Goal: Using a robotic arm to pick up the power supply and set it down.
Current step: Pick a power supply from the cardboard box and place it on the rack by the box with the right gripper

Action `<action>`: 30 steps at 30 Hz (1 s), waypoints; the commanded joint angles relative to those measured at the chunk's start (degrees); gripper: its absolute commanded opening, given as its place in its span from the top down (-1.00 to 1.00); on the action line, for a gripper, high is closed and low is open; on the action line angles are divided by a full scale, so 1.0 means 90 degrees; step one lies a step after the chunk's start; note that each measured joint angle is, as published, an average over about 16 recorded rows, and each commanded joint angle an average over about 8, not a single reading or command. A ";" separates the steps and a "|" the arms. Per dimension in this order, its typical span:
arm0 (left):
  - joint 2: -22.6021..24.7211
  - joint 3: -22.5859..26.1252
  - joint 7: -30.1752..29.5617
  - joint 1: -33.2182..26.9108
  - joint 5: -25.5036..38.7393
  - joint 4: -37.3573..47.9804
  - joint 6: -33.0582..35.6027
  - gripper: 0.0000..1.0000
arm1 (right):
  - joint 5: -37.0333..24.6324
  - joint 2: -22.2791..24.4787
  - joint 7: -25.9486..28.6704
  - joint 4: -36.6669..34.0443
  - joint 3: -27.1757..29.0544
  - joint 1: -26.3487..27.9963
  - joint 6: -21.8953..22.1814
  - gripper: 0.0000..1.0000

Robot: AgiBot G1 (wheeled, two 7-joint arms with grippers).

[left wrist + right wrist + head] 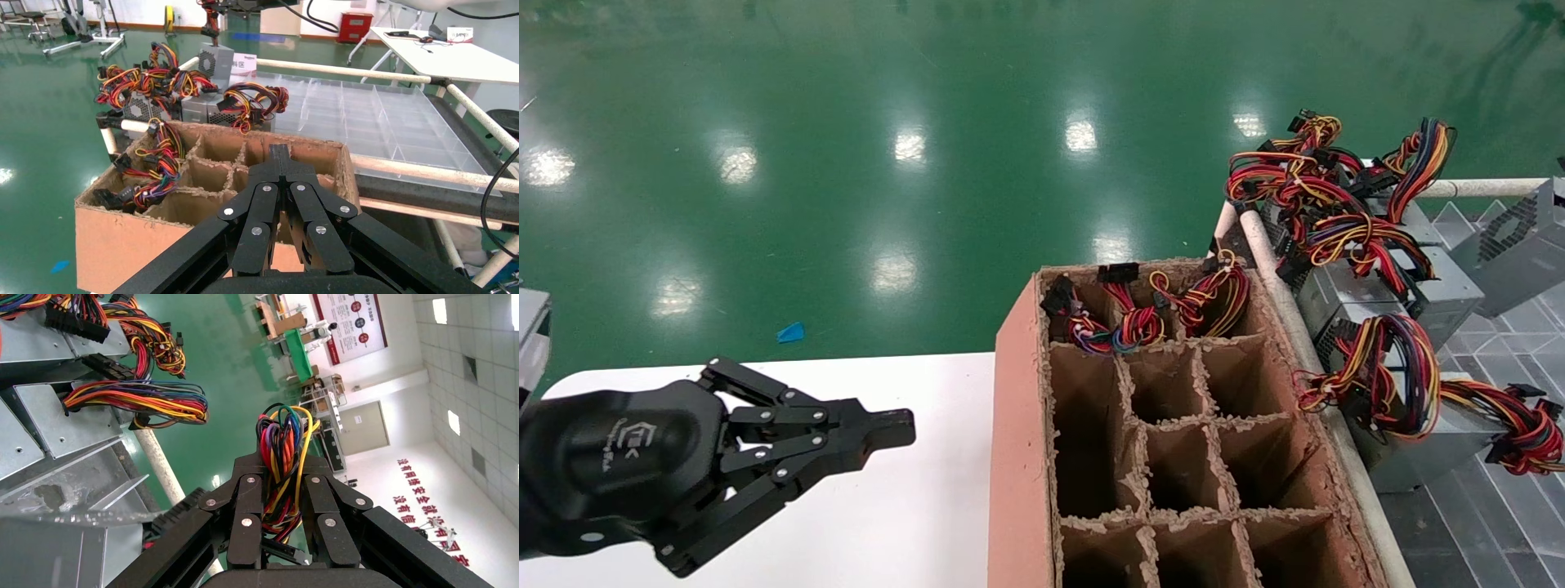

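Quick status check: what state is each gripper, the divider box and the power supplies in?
Left gripper: shut, empty, over the white table.
Right gripper: shut on a wire bundle.
Cardboard divider box: far row holds wires, other cells look empty.
Power supplies: piled on the rack.

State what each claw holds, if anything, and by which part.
The right claw is shut on a wire bundle, presumably a power supply's. The left claw, over the white table, holds nothing.

A cardboard divider box [1017,457] is set at the right edge of the white table [911,523]. Beside it, grey power supplies [1418,286] are laid on a clear tray [392,116].
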 commanded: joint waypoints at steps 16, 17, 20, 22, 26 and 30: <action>0.0000 0.0000 0.0000 0.0000 0.0000 0.0000 0.0000 1.00 | -0.0065 -0.0556 -0.0475 -0.1072 -0.0113 0.0652 -0.0390 1.00; 0.0000 0.0000 0.0000 0.0000 0.0000 0.0000 0.0000 1.00 | -0.0063 -0.0569 -0.0483 -0.1132 -0.0114 0.0676 -0.0417 1.00; 0.0000 0.0000 0.0000 0.0000 0.0000 0.0000 0.0000 1.00 | -0.0082 -0.0598 -0.0506 -0.1296 -0.0130 0.0736 -0.0455 1.00; 0.0000 0.0000 0.0000 0.0000 0.0000 0.0000 0.0000 1.00 | -0.0097 -0.0608 -0.0524 -0.1393 -0.0141 0.0769 -0.0450 1.00; 0.0000 0.0000 0.0000 0.0000 0.0000 0.0000 0.0000 1.00 | -0.0104 -0.0628 -0.0585 -0.1563 -0.0143 0.0825 -0.0350 1.00; 0.0000 0.0000 0.0000 0.0000 0.0000 0.0000 0.0000 1.00 | -0.0066 -0.0690 -0.0614 -0.1739 -0.0112 0.0863 -0.0128 1.00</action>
